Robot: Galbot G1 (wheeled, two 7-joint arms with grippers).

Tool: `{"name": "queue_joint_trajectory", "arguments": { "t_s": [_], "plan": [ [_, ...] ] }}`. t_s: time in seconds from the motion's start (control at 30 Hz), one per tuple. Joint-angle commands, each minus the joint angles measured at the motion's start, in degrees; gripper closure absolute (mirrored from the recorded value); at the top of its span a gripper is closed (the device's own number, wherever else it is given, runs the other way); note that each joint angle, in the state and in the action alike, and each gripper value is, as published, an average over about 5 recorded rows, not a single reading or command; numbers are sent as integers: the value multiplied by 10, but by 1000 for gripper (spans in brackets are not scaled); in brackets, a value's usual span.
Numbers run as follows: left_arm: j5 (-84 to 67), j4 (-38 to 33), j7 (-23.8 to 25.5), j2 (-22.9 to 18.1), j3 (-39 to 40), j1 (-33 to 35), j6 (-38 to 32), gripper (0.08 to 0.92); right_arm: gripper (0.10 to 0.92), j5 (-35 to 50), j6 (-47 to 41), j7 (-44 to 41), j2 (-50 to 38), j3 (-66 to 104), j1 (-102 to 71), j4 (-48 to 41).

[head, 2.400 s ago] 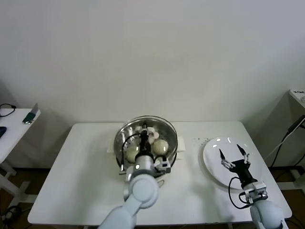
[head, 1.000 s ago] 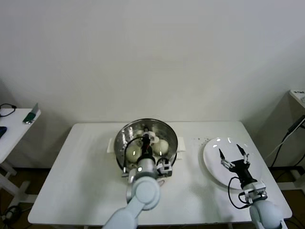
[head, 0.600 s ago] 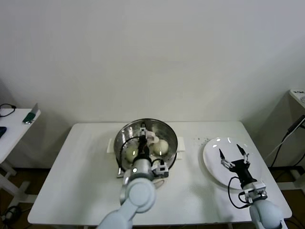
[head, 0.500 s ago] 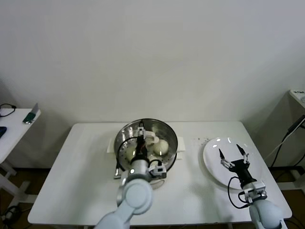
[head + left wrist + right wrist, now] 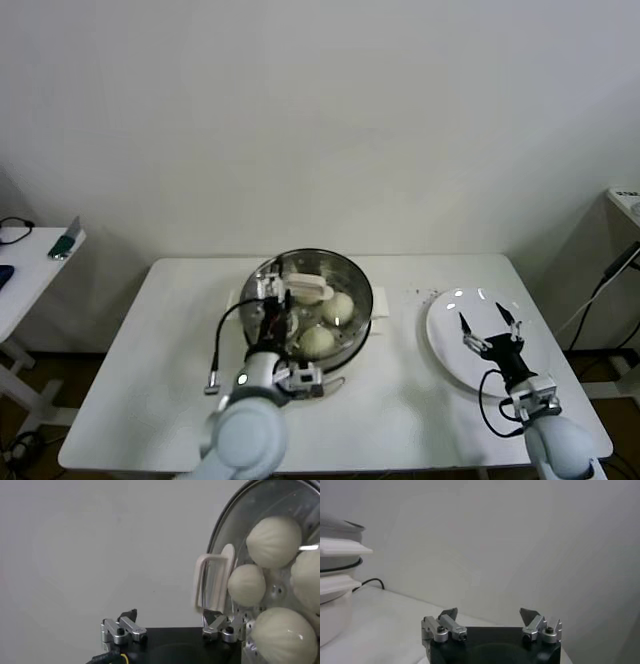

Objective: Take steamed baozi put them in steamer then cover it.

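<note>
A white counter (image 5: 150,360) is seen carrying two things. The steamer (image 5: 352,275) is set near its rear middle; a white plate (image 5: 445,345) lies well apart, to the steamer's right.

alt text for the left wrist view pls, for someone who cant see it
Four steamed baozi sit in the shiny steamer under a clear lid with a white handle. The open left gripper is beside the steamer, holding nothing, against a plain pale wall.
</note>
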Motion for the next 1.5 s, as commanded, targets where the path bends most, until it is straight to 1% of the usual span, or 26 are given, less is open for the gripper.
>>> {"name": "queue_joint_trajectory", "arguments": {
  "t_s": [0.03, 0.13, 0.23, 0.33, 0.47, 0.6, 0.77, 0.87, 0.97, 1.1, 1.5],
  "plan": [
    [-259, -63, -249, 87, -105, 106, -92, 177, 203, 12, -22, -1, 0, 2, -6, 12],
    [-363, -64, -357, 88, -167, 157, -194, 177, 203, 11, -21, -2, -2, -1, -8, 14],
    [-459, -64, -412, 70, -242, 209, -298, 177, 203, 11, -20, -5, -1, -3, -9, 16],
    [-559, -60, -435, 43, -306, 251, -370, 177, 203, 12, -20, -9, -2, -6, -10, 19],
    [-650, -26, -410, 0, -376, 278, -458, 177, 203, 12, -16, -10, -4, -12, -9, 18],
    [-758, 37, -353, -53, -443, 277, -531, 177, 203, 13, -13, -11, -4, -18, -9, 19],
    [-870, 96, -291, -85, -480, 280, -552, 177, 203, 18, -6, -14, -3, -22, -18, 28],
    [-891, 128, -258, -102, -493, 285, -560, 177, 203, 30, 0, -18, 1, -23, -26, 32],
    [-885, 151, -243, -109, -496, 289, -563, 177, 203, 38, 5, -19, 7, -22, -31, 33],
    [-876, 168, -242, -110, -497, 288, -553, 177, 203, 44, 9, -21, 11, -22, -34, 36],
    [-865, 165, -217, -109, -495, 293, -561, 177, 203, 50, 12, -19, 16, -16, -38, 37]
  ]
}}
